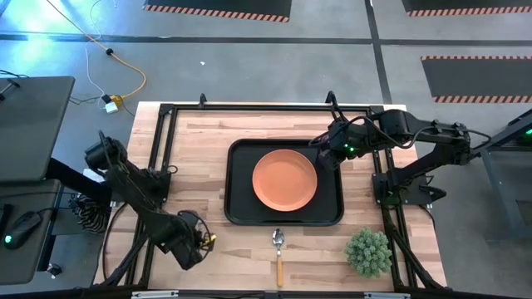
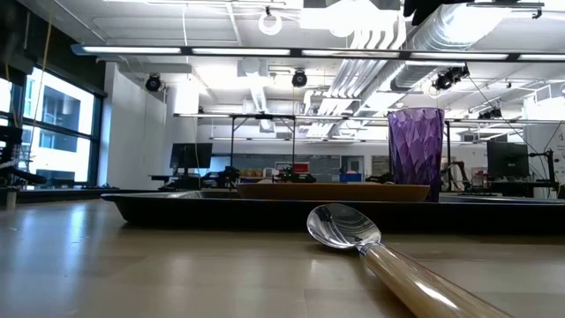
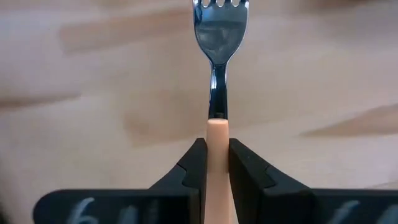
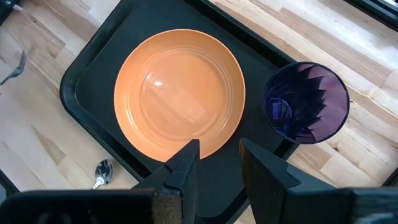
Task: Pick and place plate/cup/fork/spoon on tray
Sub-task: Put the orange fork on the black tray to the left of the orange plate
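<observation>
A: Tray [image 1: 241, 187] sits mid-worktop [image 1: 199, 141], black, rim up. Plate [image 1: 285, 179] lies flat inside it, roughly centred.

B: Cup [image 4: 306, 102]?

A: Upright on the tray, in the corner just beside the plate on the right arm's side. The low view shows the purple tumbler [image 2: 416, 154] standing behind the plate's rim [image 2: 333, 191].

B: Right gripper [image 4: 219, 163]?

A: Above the tray near that corner, fingers apart and holding nothing; the right wrist view looks down past them onto plate and cup.

B: Left gripper [image 3: 216, 163]?

A: At the near left of the worktop, off the tray. Clenched on the fork [image 3: 217, 81]: both fingers press the orange handle, with neck and tines pointing forward over bare wood.

B: Spoon [image 1: 279, 252]?

A: On the worktop just outside the tray's near edge, bowl toward the tray, handle pointing away. Untouched by either gripper. A small green plant [image 1: 368, 252] stands to its right, well apart from it.
</observation>
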